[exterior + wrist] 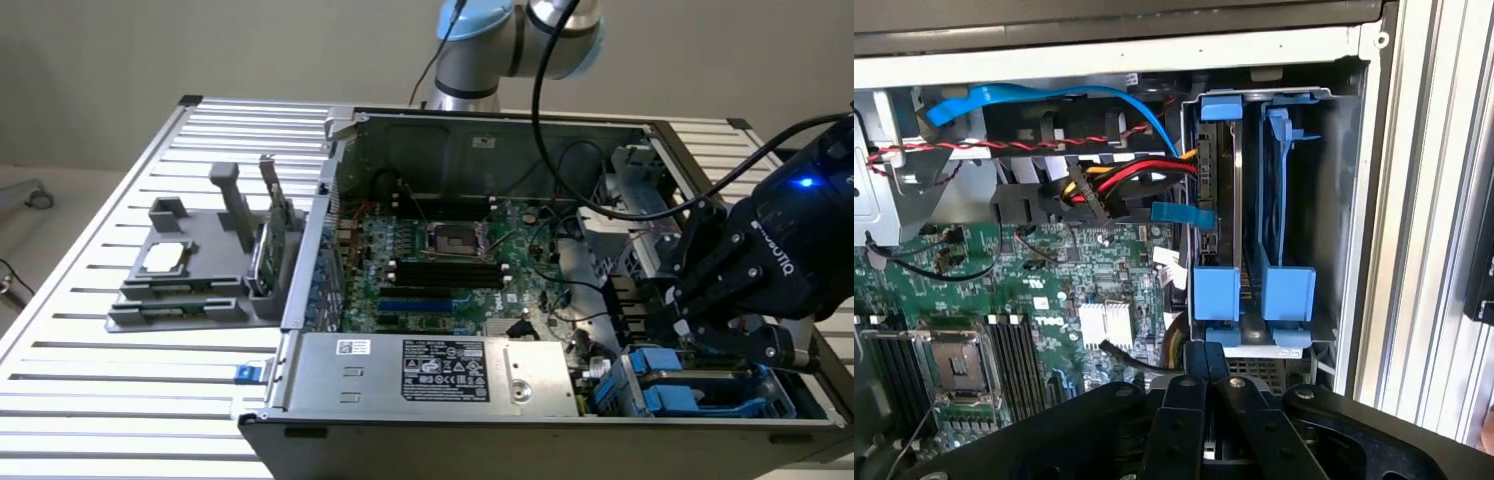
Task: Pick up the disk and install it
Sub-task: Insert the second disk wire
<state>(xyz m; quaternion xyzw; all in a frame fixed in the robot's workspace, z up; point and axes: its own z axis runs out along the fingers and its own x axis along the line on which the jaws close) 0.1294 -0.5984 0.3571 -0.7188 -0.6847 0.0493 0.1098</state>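
The disk (1218,205) stands edge-on in the drive bay (1344,230) at the corner of the open computer case, a dark slab framed by its blue carrier with a blue tab (1216,292) at its near end. Red, yellow and blue cables plug into its side. A second blue carrier (1286,296) sits in the slot beside it. My gripper (1206,368) hovers just off the near end of the disk, its black fingers (1184,400) pressed together with nothing between them. In the exterior view my gripper (727,345) hangs over the bay's blue carriers (663,378) at the exterior view's right.
The case (441,425) holds a green motherboard (441,265), a silver power supply (427,370) and loose cables (1094,185). On the slatted table (120,380) at the exterior view's left, a grey fixture (187,290) carries a small silver chip (164,257) and an upright green card (271,250).
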